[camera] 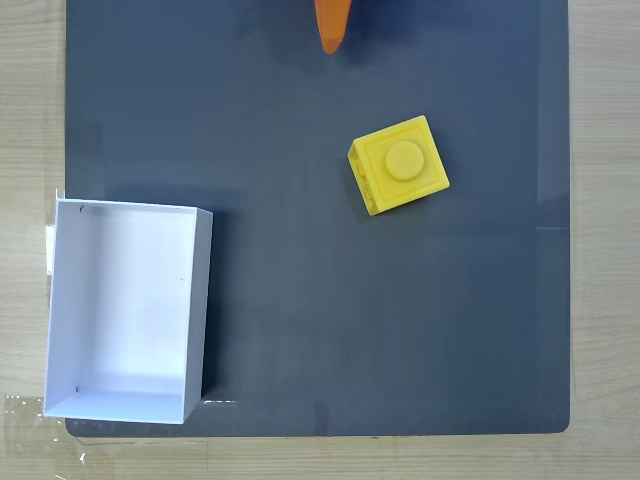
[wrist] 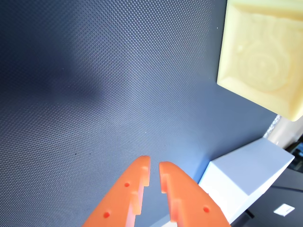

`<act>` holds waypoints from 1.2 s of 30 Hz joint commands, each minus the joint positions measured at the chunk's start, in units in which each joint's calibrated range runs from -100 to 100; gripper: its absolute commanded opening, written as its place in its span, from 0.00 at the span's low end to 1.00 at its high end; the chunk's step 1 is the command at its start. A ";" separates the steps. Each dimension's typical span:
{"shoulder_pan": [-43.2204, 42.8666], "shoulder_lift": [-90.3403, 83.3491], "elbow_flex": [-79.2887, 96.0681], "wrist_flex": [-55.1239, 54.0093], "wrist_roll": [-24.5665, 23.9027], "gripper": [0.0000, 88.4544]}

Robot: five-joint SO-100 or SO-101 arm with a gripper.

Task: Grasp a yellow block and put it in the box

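Observation:
The yellow block (camera: 398, 165), a cube with one round stud on top, lies on the dark mat right of centre, slightly rotated. In the wrist view the block (wrist: 260, 52) looks pale yellow at the top right. The white open-topped box (camera: 125, 310) stands at the mat's lower left with nothing inside; one corner of the box (wrist: 246, 175) shows at the wrist view's lower right. My orange gripper (camera: 332, 40) pokes in from the top edge, well above and left of the block. Its fingers (wrist: 154, 165) stand shut, with a thin slit and nothing between them.
The dark grey mat (camera: 300, 300) covers most of the wooden table (camera: 30, 120). Bare mat lies between the block and the box. Clear tape (camera: 40, 420) sits at the mat's lower left corner.

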 commanded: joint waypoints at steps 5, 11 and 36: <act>0.21 -0.16 0.26 -0.30 0.29 0.03; 0.30 -0.16 0.26 -0.30 0.29 0.03; -0.29 32.97 -30.31 -17.49 0.34 0.04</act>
